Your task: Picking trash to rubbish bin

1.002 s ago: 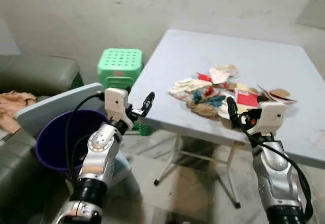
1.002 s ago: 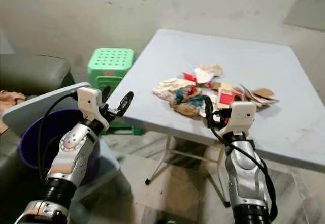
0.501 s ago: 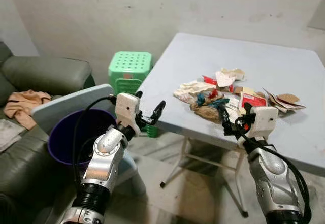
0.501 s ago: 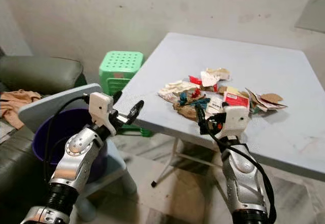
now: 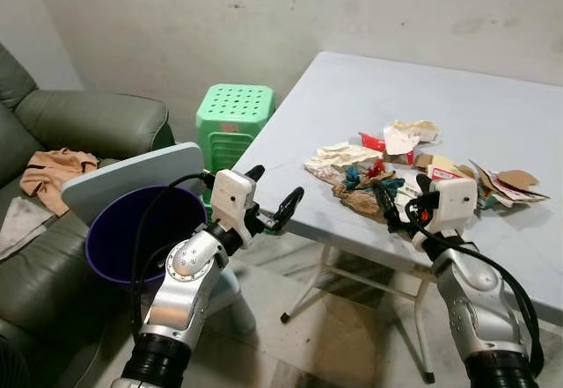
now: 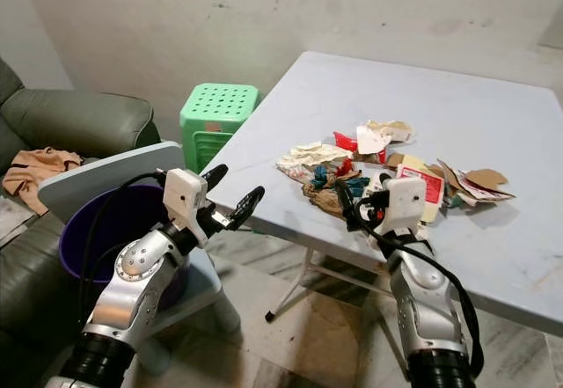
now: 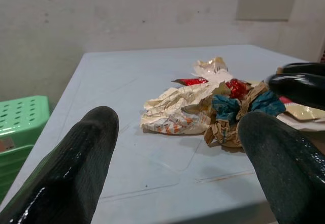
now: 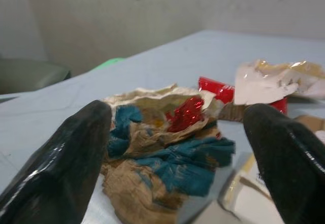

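Trash pile (image 5: 405, 164) on table (image 5: 493, 98); bin (image 5: 132, 230) left, stool (image 5: 233, 115) behind.

Bare room with a stained wall and a worn floor.
A pale blue folding table (image 5: 457, 106) stands by the grubby plaster wall (image 5: 264, 18); a green plastic stool (image 5: 234, 115) sits beside it, near a dark green leather sofa (image 5: 84, 124) with a tan cloth (image 5: 53, 170) on it.

Silver arms; black cables; seemingly glossy fingers (image 7: 76, 168)
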Controlling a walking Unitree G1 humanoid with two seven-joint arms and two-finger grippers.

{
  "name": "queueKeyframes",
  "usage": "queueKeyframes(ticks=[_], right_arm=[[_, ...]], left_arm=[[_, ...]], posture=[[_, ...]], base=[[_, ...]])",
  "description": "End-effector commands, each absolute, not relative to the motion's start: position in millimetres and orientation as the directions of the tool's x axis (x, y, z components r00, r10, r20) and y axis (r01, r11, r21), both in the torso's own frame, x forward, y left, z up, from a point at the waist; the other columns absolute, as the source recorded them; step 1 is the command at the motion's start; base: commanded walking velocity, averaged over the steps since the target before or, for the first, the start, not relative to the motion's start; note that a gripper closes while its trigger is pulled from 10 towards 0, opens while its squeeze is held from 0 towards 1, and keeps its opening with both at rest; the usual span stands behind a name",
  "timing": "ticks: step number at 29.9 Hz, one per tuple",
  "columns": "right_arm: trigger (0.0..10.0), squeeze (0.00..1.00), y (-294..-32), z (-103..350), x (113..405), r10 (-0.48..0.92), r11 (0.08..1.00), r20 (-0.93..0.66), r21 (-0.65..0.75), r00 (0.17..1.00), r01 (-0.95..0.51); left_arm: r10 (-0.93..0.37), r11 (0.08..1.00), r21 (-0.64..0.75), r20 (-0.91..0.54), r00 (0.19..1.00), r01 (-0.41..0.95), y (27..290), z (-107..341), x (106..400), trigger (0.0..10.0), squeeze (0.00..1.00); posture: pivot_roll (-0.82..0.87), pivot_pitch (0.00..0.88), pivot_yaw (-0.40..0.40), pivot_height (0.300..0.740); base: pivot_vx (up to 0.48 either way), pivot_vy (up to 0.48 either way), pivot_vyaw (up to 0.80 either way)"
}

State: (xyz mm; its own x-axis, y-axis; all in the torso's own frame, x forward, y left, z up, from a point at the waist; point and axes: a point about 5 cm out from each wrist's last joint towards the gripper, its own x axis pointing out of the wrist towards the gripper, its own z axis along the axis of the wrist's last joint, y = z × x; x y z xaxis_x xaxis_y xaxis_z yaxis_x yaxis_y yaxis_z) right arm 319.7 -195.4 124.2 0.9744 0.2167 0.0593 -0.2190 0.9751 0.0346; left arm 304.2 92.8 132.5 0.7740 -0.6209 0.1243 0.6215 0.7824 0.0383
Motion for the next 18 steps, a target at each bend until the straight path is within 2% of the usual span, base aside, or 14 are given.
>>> queueKeyframes(ticks=[1, 7, 14, 18], right_arm=[[10.0, 0.00, -192.8, 124.5, 325.2, 0.226, 0.973, 0.057, 0.038, 0.973, -0.228], [10.0, 0.00, -195.7, 127.0, 333.6, 0.207, 0.976, 0.064, 0.053, 0.976, -0.210], [10.0, 0.00, -202.9, 123.6, 335.0, 0.171, 0.981, 0.065, 0.078, 0.983, -0.176], [10.0, 0.00, -215.9, 123.5, 326.9, 0.130, 0.984, 0.114, 0.108, 0.985, -0.142]], left_arm=[[-0.650, 0.759, 0.058, 0.131, 0.749, 0.649, 89.3, 138.1, 301.0, 10.0, 0.00], [-0.704, 0.710, 0.092, 0.115, 0.700, 0.699, 81.5, 138.1, 287.5, 10.0, 0.00], [-0.706, 0.708, 0.083, 0.111, 0.699, 0.702, 78.6, 139.1, 286.6, 10.0, 0.00], [-0.712, 0.702, 0.083, 0.111, 0.694, 0.707, 74.5, 139.7, 289.7, 10.0, 0.00]], posture=[[0.05, 0.104, -0.023, 0.715], [0.07, 0.110, -0.019, 0.715], [0.06, 0.101, -0.012, 0.715], [0.04, 0.092, -0.002, 0.715]], base=[[0.000, 0.000, 0.00], [0.000, 0.000, 0.00], [0.000, 0.000, 0.00], [0.000, 0.000, 0.00]])
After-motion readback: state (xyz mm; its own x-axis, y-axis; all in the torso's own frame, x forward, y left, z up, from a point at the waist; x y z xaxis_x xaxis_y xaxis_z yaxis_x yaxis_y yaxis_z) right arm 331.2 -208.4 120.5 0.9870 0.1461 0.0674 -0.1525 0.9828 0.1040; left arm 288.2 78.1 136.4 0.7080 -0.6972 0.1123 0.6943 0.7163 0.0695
